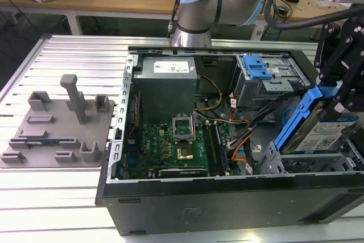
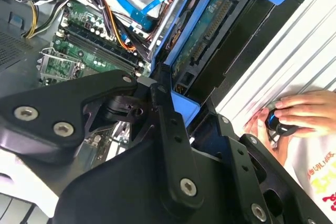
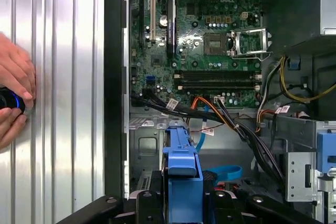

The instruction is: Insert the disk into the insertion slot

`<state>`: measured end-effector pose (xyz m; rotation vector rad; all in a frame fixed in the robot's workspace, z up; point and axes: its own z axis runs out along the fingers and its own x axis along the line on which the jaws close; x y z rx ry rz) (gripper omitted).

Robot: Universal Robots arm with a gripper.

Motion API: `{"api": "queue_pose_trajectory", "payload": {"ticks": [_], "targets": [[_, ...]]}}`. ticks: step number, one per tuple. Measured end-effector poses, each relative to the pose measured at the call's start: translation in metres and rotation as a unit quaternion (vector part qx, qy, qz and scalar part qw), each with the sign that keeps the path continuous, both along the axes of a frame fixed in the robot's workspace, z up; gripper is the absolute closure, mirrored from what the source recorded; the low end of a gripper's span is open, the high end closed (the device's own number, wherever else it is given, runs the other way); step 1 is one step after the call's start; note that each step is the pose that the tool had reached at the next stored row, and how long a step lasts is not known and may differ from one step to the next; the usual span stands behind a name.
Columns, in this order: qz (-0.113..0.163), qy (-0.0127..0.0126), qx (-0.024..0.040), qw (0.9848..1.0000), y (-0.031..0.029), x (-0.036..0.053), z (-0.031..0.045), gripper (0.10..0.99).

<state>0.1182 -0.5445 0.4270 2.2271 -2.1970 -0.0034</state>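
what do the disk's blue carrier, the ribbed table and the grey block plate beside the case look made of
Carrier around the disk: bright blue plastic, smooth with a slight sheen, moulded edges. Table: silvery metal, probably aluminium, brushed and ribbed, reflecting light. Block plate: matte grey, uniform, likely plastic, though painted metal can't be ruled out.

Disk (image 1: 330,135) leans over slot (image 1: 307,164), inside PC case (image 1: 227,203).

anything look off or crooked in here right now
The disk is steeply tilted in the robot's hand, above the grey drive cage at the exterior view's right, one end down rather than level.
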Motion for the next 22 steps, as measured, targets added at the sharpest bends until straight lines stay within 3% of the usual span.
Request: {"api": "queue_pose_trajectory", "payload": {"ticks": [4, 6, 8, 9, 11, 13, 14, 15, 17, 20, 21, 22], "targets": [[0.000, 0.0000, 0.0000, 1.0000, -0.0003, 0.0000, -0.0078, 0.718], [0.000, 0.0002, 0.0001, 1.0000, -0.0008, 0.0000, -0.0165, 0.718], [0.000, 0.0018, -0.0001, 1.0000, -0.0009, 0.0000, -0.0217, 0.710], [0.000, 0.0023, -0.0002, 1.0000, -0.0008, 0.0000, -0.0222, 0.651], [0.000, 0.0025, 0.0000, 1.0000, -0.0009, 0.0000, -0.0228, 0.651], [0.000, 0.0025, 0.0000, 1.0000, -0.0008, 0.0000, -0.0229, 0.525], [0.000, 0.0025, -0.0008, 1.0000, 0.0000, 0.0001, -0.0230, 0.525], [0.000, 0.0025, -0.0042, 1.0000, 0.0024, 0.0001, -0.0231, 0.525], [0.000, 0.0025, -0.0219, 0.9998, 0.0114, 0.0001, -0.0228, 0.525], [0.000, 0.0025, -0.0623, 0.9981, 0.0298, 0.0000, -0.0226, 0.525], [0.000, 0.0025, -0.0675, 0.9977, 0.0344, 0.0000, -0.0228, 0.525], [0.000, 0.0025, -0.0722, 0.9974, 0.0444, 0.0001, -0.0227, 0.525]]}}
